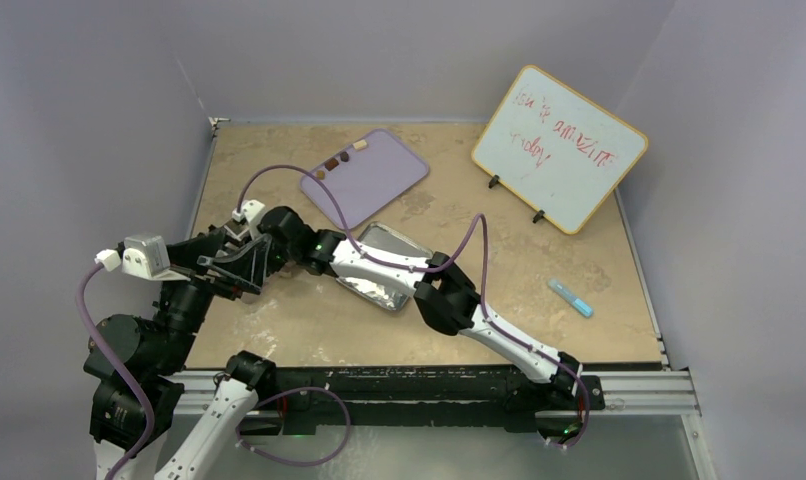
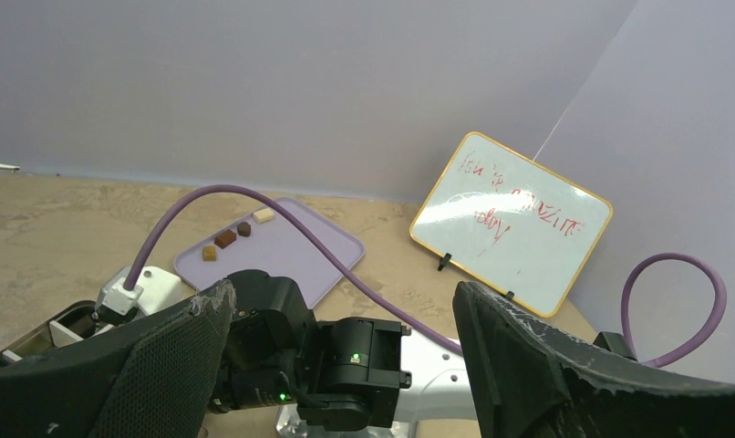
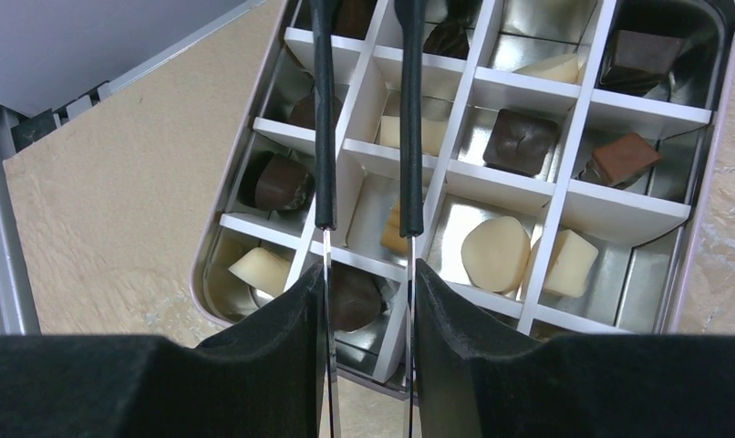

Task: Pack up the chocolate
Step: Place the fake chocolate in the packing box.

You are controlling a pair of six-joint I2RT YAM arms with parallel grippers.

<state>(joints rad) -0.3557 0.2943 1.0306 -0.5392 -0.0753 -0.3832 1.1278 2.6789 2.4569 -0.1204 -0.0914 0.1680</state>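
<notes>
A silver tin [image 3: 721,100] with white dividers holds several pieces of chocolate, dark [image 3: 521,141], caramel and cream-white [image 3: 496,253], one to a cell. My right gripper [image 3: 366,274] is shut on thin metal tweezers [image 3: 324,137]. Their black tips stand apart, reaching past a cell with a caramel piece [image 3: 393,233], which they do not touch. A few more chocolates [image 1: 339,160] lie on the lilac tray [image 1: 374,180], also in the left wrist view [image 2: 225,239]. My left gripper [image 2: 343,292] is open and empty beside the right wrist [image 1: 279,228]. From above, the arms mostly hide the tin.
A shiny silver lid [image 1: 394,262] lies under the right forearm. A whiteboard [image 1: 559,148] with red writing stands at the back right. A small blue item [image 1: 571,297] lies at the right. A purple cable [image 2: 346,265] loops over the tray. Walls close the back and sides.
</notes>
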